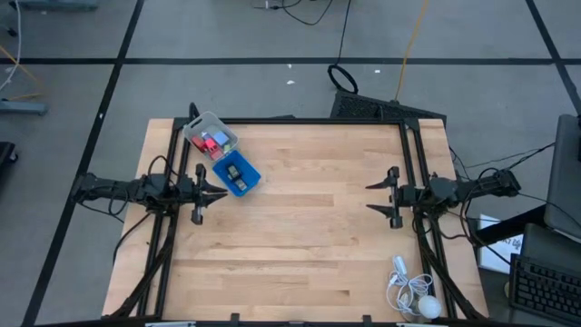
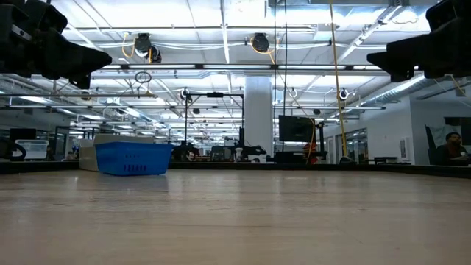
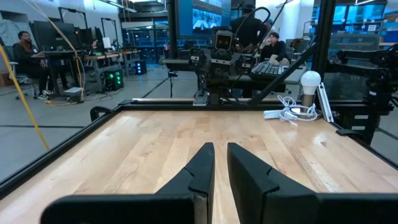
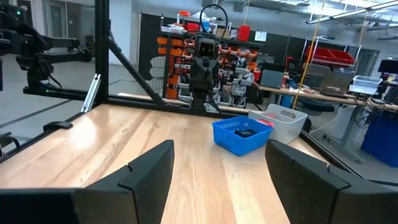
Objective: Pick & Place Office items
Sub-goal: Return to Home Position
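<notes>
The office items lie in two containers near the table's far-left corner. Red pieces (image 1: 209, 143) are in a clear plastic box (image 1: 221, 130). Dark pieces with pale centres (image 1: 235, 173) are in a blue tray (image 1: 251, 181) next to the box. The right wrist view shows the tray (image 4: 239, 142) with a dark piece (image 4: 244, 132) inside and the box (image 4: 286, 123) beside it. My left gripper (image 1: 224, 192) hovers just on the near side of the tray, fingers almost together (image 3: 221, 146), holding nothing. My right gripper (image 1: 369, 197) waits wide open (image 4: 217, 146) at the table's right side.
A white corded gadget (image 1: 413, 292) lies at the table's near-right corner and also shows in the left wrist view (image 3: 298, 102). A black frame (image 1: 309, 120) runs along the far edge and both sides. Bare wood (image 1: 300, 227) stretches between the two arms. People sit in the room beyond.
</notes>
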`<action>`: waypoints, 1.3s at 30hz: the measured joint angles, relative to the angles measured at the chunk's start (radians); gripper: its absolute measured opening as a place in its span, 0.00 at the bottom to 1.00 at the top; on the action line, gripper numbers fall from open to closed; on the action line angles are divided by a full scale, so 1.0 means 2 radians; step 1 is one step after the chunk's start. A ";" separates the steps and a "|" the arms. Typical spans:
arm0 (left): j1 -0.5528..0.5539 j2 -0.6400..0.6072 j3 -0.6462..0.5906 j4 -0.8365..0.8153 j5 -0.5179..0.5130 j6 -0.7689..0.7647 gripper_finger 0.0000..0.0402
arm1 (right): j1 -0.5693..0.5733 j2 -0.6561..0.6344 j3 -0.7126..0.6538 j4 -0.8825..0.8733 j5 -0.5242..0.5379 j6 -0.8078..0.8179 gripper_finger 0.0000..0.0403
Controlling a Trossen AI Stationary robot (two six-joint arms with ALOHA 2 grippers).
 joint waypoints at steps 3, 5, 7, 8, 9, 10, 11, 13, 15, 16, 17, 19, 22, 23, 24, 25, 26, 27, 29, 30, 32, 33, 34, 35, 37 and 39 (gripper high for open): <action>0.000 0.000 0.000 0.000 0.000 0.000 0.12 | 0.000 0.000 0.000 0.005 0.000 0.000 0.61; 0.000 0.000 0.000 0.000 0.000 0.000 0.12 | 0.000 0.000 0.000 0.005 0.000 0.000 0.61; 0.000 0.000 0.000 0.000 0.000 0.000 0.12 | 0.000 0.000 0.000 0.004 0.000 0.000 0.61; 0.000 0.000 0.000 0.000 0.000 0.000 0.12 | 0.000 0.000 0.000 0.004 0.000 0.000 0.61; 0.000 0.000 0.000 0.000 0.000 0.000 0.12 | 0.000 0.000 0.000 0.004 0.000 0.000 0.61; 0.000 0.000 0.000 0.000 0.000 0.000 0.12 | 0.000 0.000 0.000 0.005 0.000 0.000 0.61; 0.000 0.000 0.000 0.000 0.000 0.000 0.12 | 0.000 0.000 0.000 0.005 0.000 0.000 0.61; 0.000 0.000 0.000 0.000 0.000 0.000 0.12 | 0.000 0.000 0.000 0.005 0.000 0.000 0.61; 0.000 0.000 0.000 0.000 0.000 0.000 0.12 | 0.000 0.000 0.000 0.006 0.000 0.000 0.61; 0.000 0.000 0.000 0.000 0.000 0.000 0.12 | 0.000 0.000 0.000 0.006 0.000 0.000 0.61; 0.000 0.000 0.000 0.000 0.000 0.000 0.12 | 0.000 0.000 0.000 0.006 0.000 0.000 0.61; 0.000 0.000 0.000 0.000 0.000 0.000 0.12 | 0.000 0.000 0.000 0.007 0.000 0.000 0.61; 0.000 0.000 0.000 0.000 0.000 0.000 0.12 | 0.000 0.000 0.000 0.007 0.000 0.000 0.61; 0.000 0.000 0.000 0.000 0.000 0.000 0.12 | 0.000 0.000 0.000 0.007 0.000 0.000 0.61; 0.000 0.000 0.000 0.000 0.000 0.000 0.12 | 0.000 0.000 0.000 0.007 0.000 0.000 0.61; 0.000 0.000 0.000 0.000 0.000 0.000 0.12 | 0.000 0.000 0.000 0.007 0.000 0.000 0.61; 0.000 0.000 0.000 0.000 0.000 0.000 0.12 | 0.000 0.000 0.000 0.007 0.000 0.000 0.61; 0.000 0.000 0.000 0.000 0.000 0.000 0.12 | 0.000 0.000 0.000 0.007 0.000 0.000 0.61; 0.000 0.000 0.000 0.000 0.000 0.000 0.12 | 0.000 0.000 0.000 0.007 0.000 0.000 0.61; 0.000 0.000 0.000 0.000 0.000 0.000 0.12 | 0.000 0.000 0.000 0.007 0.000 0.000 0.61; 0.000 0.000 0.000 0.000 0.000 0.000 0.12 | 0.000 0.000 0.000 0.007 0.000 0.000 0.61; 0.000 0.000 0.000 0.000 0.000 0.000 0.12 | 0.000 0.000 0.000 0.007 0.000 0.000 0.61; 0.000 0.000 0.000 0.000 0.000 0.000 0.12 | 0.000 0.000 0.000 0.007 0.000 0.000 0.61; 0.000 0.000 0.000 0.000 0.000 0.000 0.12 | 0.000 0.000 0.000 0.007 0.000 0.000 0.61; 0.000 0.000 0.000 0.000 0.000 0.000 0.12 | 0.000 0.000 0.000 0.007 0.000 0.000 0.61; 0.000 0.000 0.000 0.000 0.000 0.000 0.12 | 0.000 0.000 0.000 0.007 0.000 0.000 0.61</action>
